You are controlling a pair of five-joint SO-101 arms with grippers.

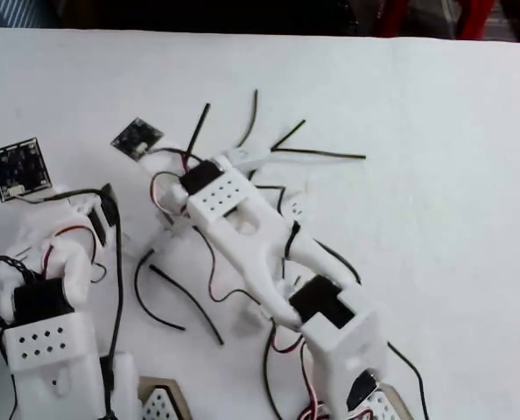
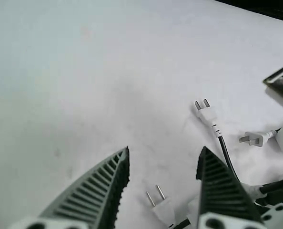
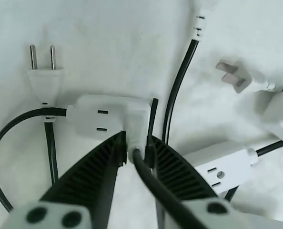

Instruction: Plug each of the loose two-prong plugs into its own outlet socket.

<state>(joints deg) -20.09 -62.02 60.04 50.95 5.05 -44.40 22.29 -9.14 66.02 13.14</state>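
Plug of white plastic with two round pins [image 2: 161,207] lies on the white table [image 2: 60,71], between the wide-open fingers of the left gripper [image 2: 164,155], which holds nothing. Beyond it lie a second white round-pin plug [image 2: 206,112] and a white flat-blade plug [image 2: 252,139]. The right gripper [image 3: 136,142] is clamped on a white plug over a white two-slot outlet socket [image 3: 96,119]; another white socket [image 3: 222,169] lies near.

Plain white table [image 1: 435,105], pretty messy. There's a small black square circuit board [image 1: 18,168] near the left edge and a second black board [image 1: 137,138] just right of it. Loose black cables [image 1: 321,154] sprawl across the middle, with a white round-pin two-prong plug [image 2: 206,113], a white flat-blade plug [image 2: 253,139] and a white plastic outlet socket [image 3: 101,120] among them.
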